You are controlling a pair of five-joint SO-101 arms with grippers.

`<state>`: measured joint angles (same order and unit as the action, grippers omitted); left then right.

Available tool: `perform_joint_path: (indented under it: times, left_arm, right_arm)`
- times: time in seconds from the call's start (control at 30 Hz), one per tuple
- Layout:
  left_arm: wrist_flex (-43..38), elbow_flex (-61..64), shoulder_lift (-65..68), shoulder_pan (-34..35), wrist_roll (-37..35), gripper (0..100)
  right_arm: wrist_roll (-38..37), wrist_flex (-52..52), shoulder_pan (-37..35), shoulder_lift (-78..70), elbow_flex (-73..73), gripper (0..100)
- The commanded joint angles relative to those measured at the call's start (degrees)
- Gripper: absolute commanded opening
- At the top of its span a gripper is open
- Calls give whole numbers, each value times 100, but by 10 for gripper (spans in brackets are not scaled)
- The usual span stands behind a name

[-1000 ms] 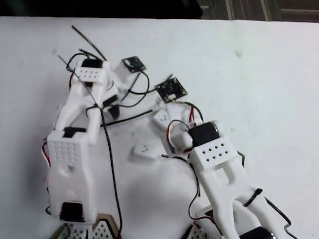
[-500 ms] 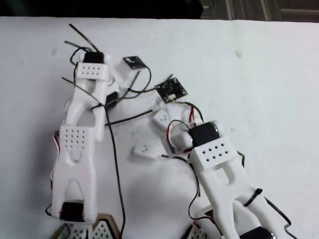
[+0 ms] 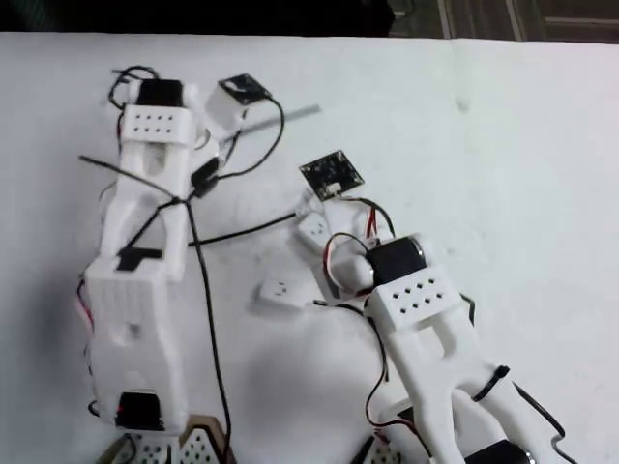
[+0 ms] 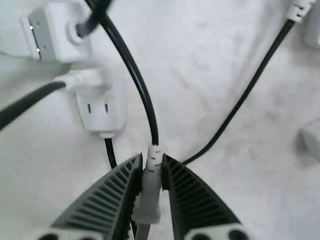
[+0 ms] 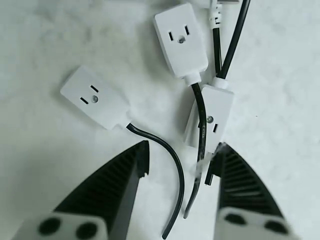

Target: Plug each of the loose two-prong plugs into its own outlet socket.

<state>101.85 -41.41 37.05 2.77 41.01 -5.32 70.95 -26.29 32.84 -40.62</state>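
Plug (image 4: 148, 197) is sitting clenched in the left gripper (image 4: 150, 164), with both fingers (image 4: 117, 192) squeezing its white moulded body. I'm not seeing its prongs. Its black cord (image 4: 134, 75) is running away from the jaws across the white table (image 3: 503, 145). A two-slot socket (image 4: 100, 107) is lying face up just beyond, apart from the plug.

In the high view, the left arm (image 3: 131, 329) is standing along the left side, its wrist at the far left.

Right gripper (image 5: 182, 150) is hanging released, jaws spread wide, over the first socket (image 5: 93, 97) and second socket (image 5: 181, 41). Both are lying face up and apart, each trailing a black cord. A white block (image 5: 216, 112) is lying against the second socket's cord. I'm placing this group mid-table, just beyond the right arm (image 3: 426, 329).
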Motion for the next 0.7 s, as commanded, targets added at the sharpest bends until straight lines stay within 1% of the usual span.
perform_joint_path:
  times: [0.0, 0.1, 0.17, 0.27, 0.43, 0.53, 0.67]
  left_arm:
    - [35, 835, -1446, -145, -79, 22]
    - [-114, 1749, -2202, -312, -114, 22]
    - [-360, 2426, -2695, -400, -378, 22]
    - [-862, 3455, -3424, -532, -932, 22]
    - [-1776, 5266, -4479, -901, -2251, 22]
    - [-2198, 6163, -5059, -1209, -2690, 22]
    - [-2699, 7024, -5701, -1446, -3130, 23]
  right_arm:
    - [-35, -75, 31, 110, 18, 208]
    - [-35, -75, 31, 110, 18, 208]
    - [-35, -66, 31, 110, 18, 208]
    - [-35, -48, 31, 110, 18, 208]
    - [-35, -48, 31, 110, 18, 208]
    - [-35, -48, 31, 110, 18, 208]
    - [-35, -48, 40, 110, 18, 208]
